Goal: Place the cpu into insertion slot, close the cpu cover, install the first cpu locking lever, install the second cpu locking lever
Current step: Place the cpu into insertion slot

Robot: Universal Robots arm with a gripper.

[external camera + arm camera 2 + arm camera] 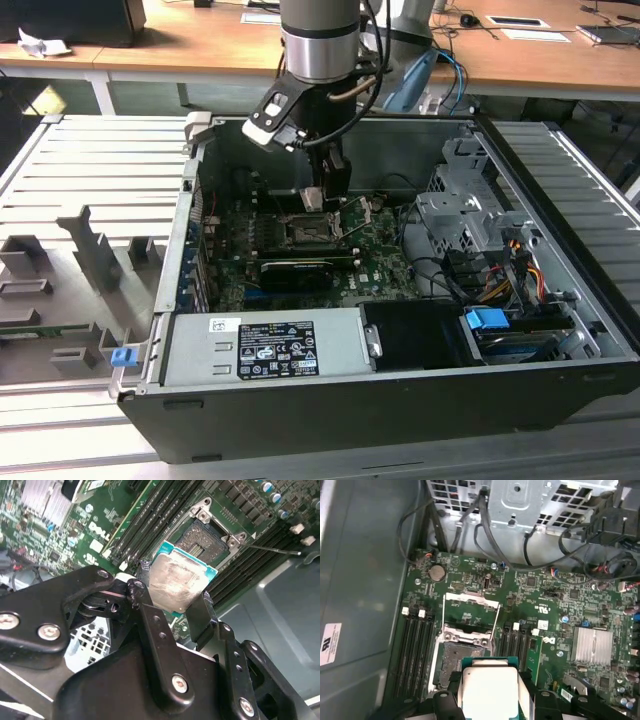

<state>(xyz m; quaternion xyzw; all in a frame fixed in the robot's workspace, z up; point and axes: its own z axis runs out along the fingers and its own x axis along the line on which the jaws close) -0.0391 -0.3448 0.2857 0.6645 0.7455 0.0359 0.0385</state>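
Exterior view: the arm is seen reaching down into an open computer case that is laid on its side on a slatted grey tabletop. The jaws are clenched on the cpu, which is held by two opposite edges just above the green circuit board and close to the insertion slot. In the second wrist view the cpu is shown with its pale metal face turned toward the camera, gripped between the black fingers. The insertion slot is seen beyond it, its dark contact field uncovered. In the first wrist view the cpu is seen overlapping the near edge of the insertion slot; it is not seated in the slot. The cpu cover is swung open at the far side of the slot, and a thin wire locking lever is seen running along one side of it. Rows of black memory slots are set on either side of the socket, and a finned silver heat sink is mounted farther along the board. In the exterior view a long black card is plugged in just beside the socket. A grey power supply is fitted along the case's near wall, and a metal drive cage with bundled cables is placed toward the exterior view's right.
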